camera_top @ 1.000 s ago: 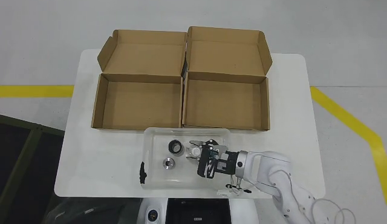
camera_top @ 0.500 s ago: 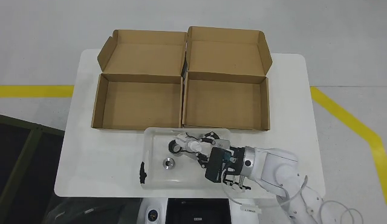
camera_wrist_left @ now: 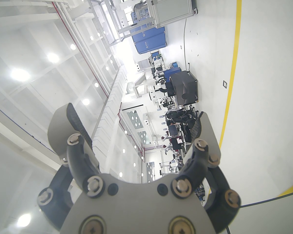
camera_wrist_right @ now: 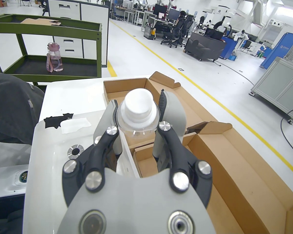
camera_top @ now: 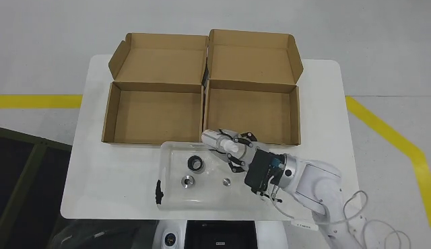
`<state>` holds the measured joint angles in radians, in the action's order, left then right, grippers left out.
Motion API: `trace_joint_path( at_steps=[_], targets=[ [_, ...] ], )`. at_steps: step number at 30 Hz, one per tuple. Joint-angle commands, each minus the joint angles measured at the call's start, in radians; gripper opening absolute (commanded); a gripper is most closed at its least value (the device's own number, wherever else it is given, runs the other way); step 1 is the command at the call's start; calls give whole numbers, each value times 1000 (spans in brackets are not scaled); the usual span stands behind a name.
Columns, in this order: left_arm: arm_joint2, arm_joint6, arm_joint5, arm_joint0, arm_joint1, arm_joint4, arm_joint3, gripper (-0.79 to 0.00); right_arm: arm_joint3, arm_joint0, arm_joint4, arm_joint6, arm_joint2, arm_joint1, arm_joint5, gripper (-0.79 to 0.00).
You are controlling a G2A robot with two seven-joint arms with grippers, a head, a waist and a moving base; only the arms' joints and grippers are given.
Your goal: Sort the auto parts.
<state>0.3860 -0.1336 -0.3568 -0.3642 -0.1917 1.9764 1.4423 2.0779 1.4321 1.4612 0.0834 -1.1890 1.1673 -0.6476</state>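
My right gripper [camera_top: 225,143] is shut on a white stepped plastic part [camera_wrist_right: 138,109], holding it over the far rim of the clear tray [camera_top: 166,175], at the near edge of the right cardboard box [camera_top: 250,116]. That part [camera_top: 214,138] sticks out past the fingertips toward the boxes. In the tray lie a black ring [camera_top: 195,162], a silver disc with a hole [camera_top: 186,181] and a small silver piece [camera_top: 226,181]. The silver disc [camera_wrist_right: 75,151] also lies beside the gripper in the right wrist view. My left gripper [camera_wrist_left: 134,122] is open, pointing out at the hall with nothing between its fingers.
Two open cardboard boxes stand side by side behind the tray, the left box [camera_top: 153,116] bare inside. A black scrap [camera_top: 159,192] lies at the tray's left front corner. The white table [camera_top: 316,101] has bare margins at both sides.
My right gripper has risen out of the tray with the white part and moved toward the boxes. A small silver piece now lies uncovered in the tray.
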Motion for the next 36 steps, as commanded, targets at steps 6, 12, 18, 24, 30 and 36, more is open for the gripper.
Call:
trace_joint_path(
  at_steps=[6,12,18,24,30,36],
  targets=[
    [0,0,0,0,0,0,0,0,-15,-10,-20,-2,-10,-1,23,-785],
    [0,0,0,0,0,0,0,0,-41,-32,-38,-18,-10,0,47,-785],
    [0,0,0,0,0,0,0,0,-75,-67,-55,-66,-8,3,73,-785],
    [0,0,0,0,0,0,0,0,-124,-124,-92,-145,4,8,101,-785],
    [0,0,0,0,0,0,0,0,-207,-209,-121,-210,33,17,101,-785],
    [0,0,0,0,0,0,0,0,-311,-296,-142,-259,80,29,97,-785]
  ],
)
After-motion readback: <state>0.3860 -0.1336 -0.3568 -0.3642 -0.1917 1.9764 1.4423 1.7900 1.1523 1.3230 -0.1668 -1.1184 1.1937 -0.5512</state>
